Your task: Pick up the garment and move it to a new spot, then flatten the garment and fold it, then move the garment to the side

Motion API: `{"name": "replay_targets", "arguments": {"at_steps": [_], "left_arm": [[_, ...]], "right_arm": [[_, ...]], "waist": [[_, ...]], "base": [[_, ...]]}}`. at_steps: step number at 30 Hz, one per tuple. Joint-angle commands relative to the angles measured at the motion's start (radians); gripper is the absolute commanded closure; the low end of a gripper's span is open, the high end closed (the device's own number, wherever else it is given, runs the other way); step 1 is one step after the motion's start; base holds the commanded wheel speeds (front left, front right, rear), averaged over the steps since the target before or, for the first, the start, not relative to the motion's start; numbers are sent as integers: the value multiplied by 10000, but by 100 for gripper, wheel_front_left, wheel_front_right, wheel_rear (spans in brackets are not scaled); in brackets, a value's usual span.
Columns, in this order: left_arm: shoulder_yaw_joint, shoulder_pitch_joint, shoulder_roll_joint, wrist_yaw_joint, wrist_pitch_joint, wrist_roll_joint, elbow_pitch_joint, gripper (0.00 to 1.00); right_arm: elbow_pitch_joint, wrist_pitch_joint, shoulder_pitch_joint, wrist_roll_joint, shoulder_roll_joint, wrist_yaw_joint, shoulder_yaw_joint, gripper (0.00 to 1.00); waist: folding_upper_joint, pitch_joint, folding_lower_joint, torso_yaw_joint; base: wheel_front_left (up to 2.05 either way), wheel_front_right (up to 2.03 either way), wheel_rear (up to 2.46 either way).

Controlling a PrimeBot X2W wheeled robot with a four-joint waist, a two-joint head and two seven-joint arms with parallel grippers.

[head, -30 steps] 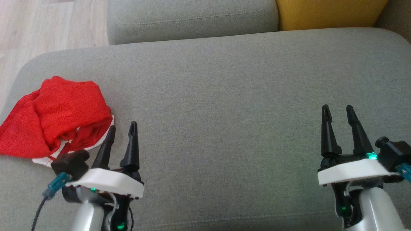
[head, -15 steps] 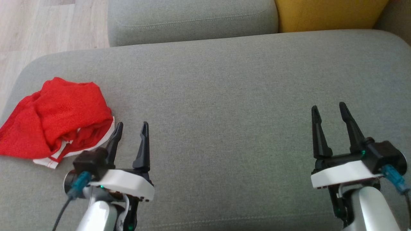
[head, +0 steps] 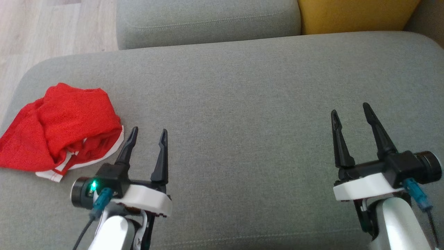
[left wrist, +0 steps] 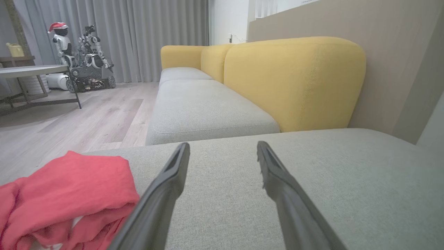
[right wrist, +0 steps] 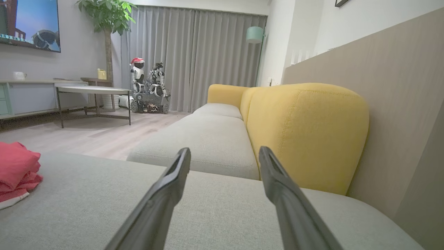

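The garment [head: 59,128] is red with white trim and lies crumpled at the left end of a grey seat cushion [head: 242,104]. It also appears at the lower left of the left wrist view [left wrist: 66,194] and at the left edge of the right wrist view [right wrist: 15,173]. My left gripper [head: 148,132] hovers open just right of the garment, apart from it, with nothing between its fingers. Far to the right my right gripper [head: 349,109] stands open over bare cushion, also holding nothing.
A second grey cushion [head: 208,21] and a yellow backrest [head: 357,14] lie beyond. Wooden floor [head: 41,27] borders the cushion's left edge. A low table [right wrist: 93,91] and a small robot figure in a red hat [right wrist: 138,80] stand across the room.
Both grippers moved forward over the cushion and rolled at the wrist, the left one also shifting right, away from the garment. The garment stayed put.
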Motion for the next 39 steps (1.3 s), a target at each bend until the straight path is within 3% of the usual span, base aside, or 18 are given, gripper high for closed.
{"name": "replay_targets", "arguments": {"at_steps": [1,6,9,24,31,39], "left_arm": [[314,-510,29,64,-139,78,-404,0],[990,-317,-401,-237,-285,-472,-307,0],[1238,-254,-535,-549,-402,-13,-192,0],[1573,-261,-742,-960,-446,502,228,0],[1558,-251,-751,-893,-446,480,291,0],[1614,-181,-753,-771,-446,504,264,0]], "right_arm": [[-345,-175,-473,-106,-81,-7,210,0],[-74,-206,-455,1171,-84,-7,212,0],[143,-124,-463,1506,-86,-7,193,0],[481,-128,-595,1930,-87,-7,209,0],[471,-103,-507,1897,-87,-7,358,0],[454,-44,-362,1903,-87,-7,610,0]], "waist": [[0,3,0,3],[0,-12,0,30],[0,-35,0,50],[0,-39,0,107],[0,-94,0,650],[0,-171,0,2004]], "base": [[0,0,0],[0,0,0],[0,0,0],[0,0,0],[0,0,0],[0,0,0]]}}
